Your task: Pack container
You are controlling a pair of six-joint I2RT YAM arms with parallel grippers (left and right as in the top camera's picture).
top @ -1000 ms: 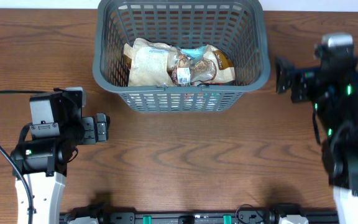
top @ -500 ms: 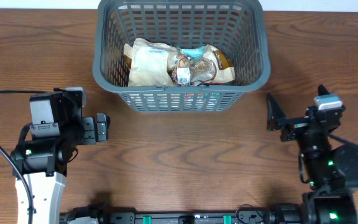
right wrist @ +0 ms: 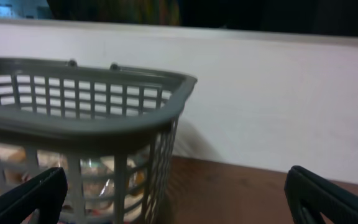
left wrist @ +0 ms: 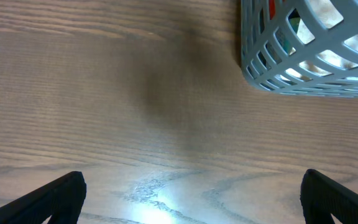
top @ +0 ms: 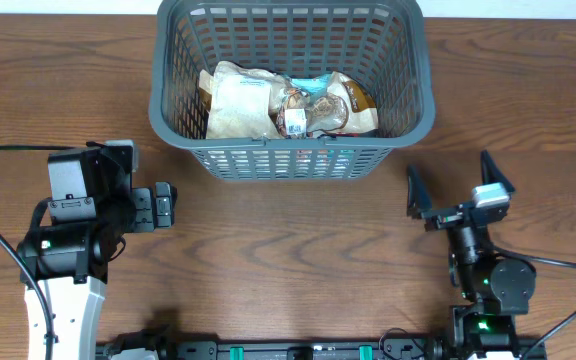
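While the bench (top: 288, 270) fills nearly the whole overhead view, its far edge shows only as a pale strip along the top of the frame. You have a wide band of bare wood across the middle, below the container and between the two grippers.

The container (top: 293, 160) sits at top centre. Its far rim is close to that bench edge and its front wall faces the open band. Wood lies free to its left and right.

Your left gripper (top: 163, 205) is at lower left, pointing toward centre and close to the container's lower left corner. In the left wrist view its fingers (left wrist: 61, 196) stand wide apart with only wood between them.

Your right gripper (top: 451, 180) is at lower right, near the container's lower right corner but not touching it. Its fingers (top: 413, 190) are spread wide and empty.

Snack packets (top: 288, 103) lie heaped on the container's base.

Compared with a second ago, the right gripper has dropped from the upper right, beside the container's right wall, to the lower right, which frees that side. The left gripper, container and packets have not shifted.
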